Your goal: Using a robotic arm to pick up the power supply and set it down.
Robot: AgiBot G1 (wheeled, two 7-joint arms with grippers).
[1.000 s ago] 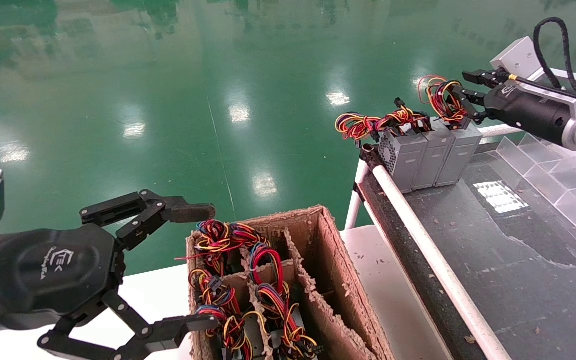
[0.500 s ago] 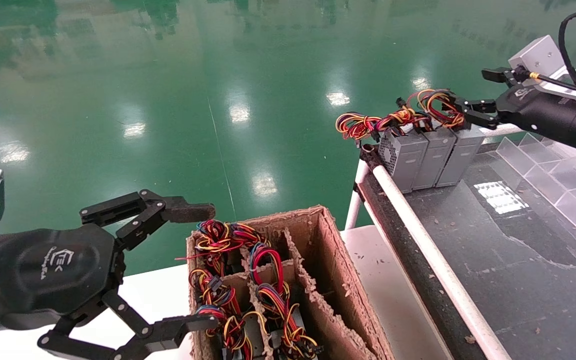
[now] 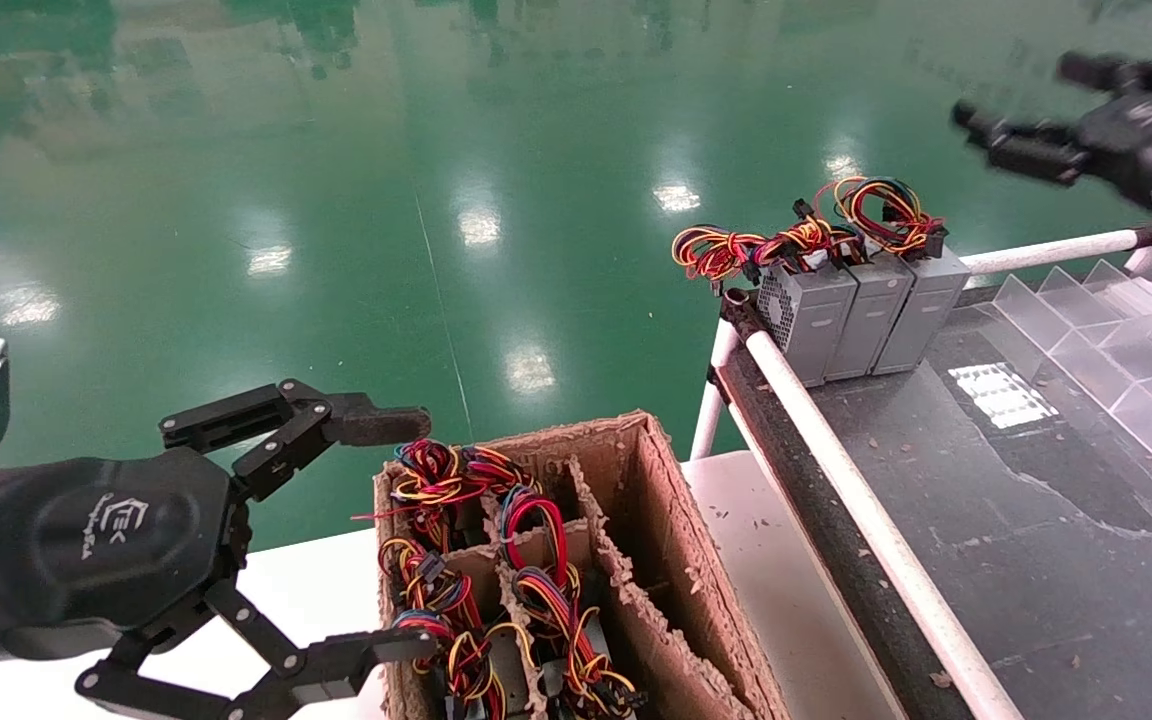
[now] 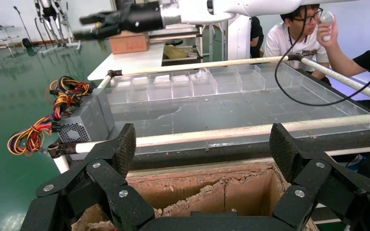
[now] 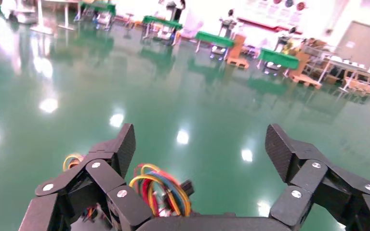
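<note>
Your right gripper (image 3: 1011,110) hangs empty, its fingers spread wide, up and off to the right of the row of three grey boxes on the black conveyor table (image 3: 1036,480); in the head view it is smeared, so I judge the opening from the wrist view rather than from here. The power supply (image 3: 919,305) stands upright at the right end of that row, touching its neighbour, its coloured wire bundle (image 3: 881,215) looped on top, with nothing gripping it. Your left gripper (image 3: 336,530) sits parked with fingers spread wide, just left of the cardboard box (image 3: 676,540), well apart from the row. In the left wrist view the row shows beyond the white rail (image 4: 231,131), vented box (image 4: 84,126) nearest, and the right arm (image 4: 139,17) is high above the row. In the right wrist view the two fingers (image 5: 118,149) stand far apart with only green floor between them, and the wire bundle (image 5: 161,190) peeks up below the palm. So the set-down looks done and this is the retreat. If you want another unit, the next move calls for travelling to the cardboard box, where more wired supplies stand in its compartments.
</note>
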